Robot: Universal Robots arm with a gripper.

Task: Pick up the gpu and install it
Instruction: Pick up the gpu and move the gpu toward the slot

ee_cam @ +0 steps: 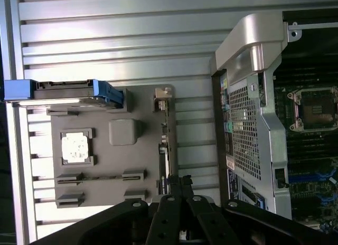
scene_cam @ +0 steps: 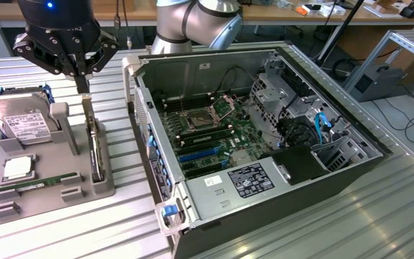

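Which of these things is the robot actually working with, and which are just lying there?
Part of the job:
gripper, above the gpu
gpu, on edge in the tray
open case

Just lying about:
hard drive
RAM stick
CPU
tray

Silver-grey arm (scene_cam: 196, 24), black gripper (scene_cam: 82, 86) with blue light (scene_cam: 49, 5).

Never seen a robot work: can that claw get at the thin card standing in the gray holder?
Likely yes: the claw hangs right above one end of the gpu, with nothing between them.
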